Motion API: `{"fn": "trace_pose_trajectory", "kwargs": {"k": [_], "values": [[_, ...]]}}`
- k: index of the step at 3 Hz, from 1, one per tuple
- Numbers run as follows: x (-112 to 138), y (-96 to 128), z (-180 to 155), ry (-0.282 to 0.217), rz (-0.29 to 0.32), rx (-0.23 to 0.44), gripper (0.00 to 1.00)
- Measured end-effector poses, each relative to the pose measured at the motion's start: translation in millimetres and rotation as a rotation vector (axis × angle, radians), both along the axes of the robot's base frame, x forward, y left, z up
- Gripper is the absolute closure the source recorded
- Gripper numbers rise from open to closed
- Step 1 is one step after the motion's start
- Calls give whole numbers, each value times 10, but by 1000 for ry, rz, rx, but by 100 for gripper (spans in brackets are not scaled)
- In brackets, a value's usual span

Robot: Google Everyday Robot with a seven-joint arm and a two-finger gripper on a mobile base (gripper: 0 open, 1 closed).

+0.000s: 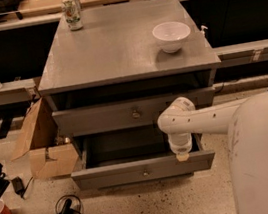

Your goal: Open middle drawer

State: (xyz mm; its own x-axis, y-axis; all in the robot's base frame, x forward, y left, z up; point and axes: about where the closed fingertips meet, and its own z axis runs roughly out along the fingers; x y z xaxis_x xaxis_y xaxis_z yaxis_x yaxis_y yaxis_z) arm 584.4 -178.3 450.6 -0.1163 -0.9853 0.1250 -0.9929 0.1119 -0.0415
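Drawers visible: 2; middle drawer [109,176] pulled out, 1 knob [145,173]; top drawer [95,119] shut. Gripper [182,156] at the open front's rim, right of the knob; cannot tell its grip. Above: 1 bowl [171,34], 1 can [72,13].

We find the gripper [182,156] over the front edge of the grey wooden middle drawer [114,175], six o'clock from the white round bowl [171,34].

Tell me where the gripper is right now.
In the camera view, the gripper hangs over the front edge of the pulled-out middle drawer, right of its brass knob.
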Motion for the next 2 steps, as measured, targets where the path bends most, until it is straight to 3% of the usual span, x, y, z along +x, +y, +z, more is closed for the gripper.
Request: {"fn": "trace_pose_trajectory", "kwargs": {"k": [2], "values": [[-64, -15, -5, 5, -10, 12, 100]]}}
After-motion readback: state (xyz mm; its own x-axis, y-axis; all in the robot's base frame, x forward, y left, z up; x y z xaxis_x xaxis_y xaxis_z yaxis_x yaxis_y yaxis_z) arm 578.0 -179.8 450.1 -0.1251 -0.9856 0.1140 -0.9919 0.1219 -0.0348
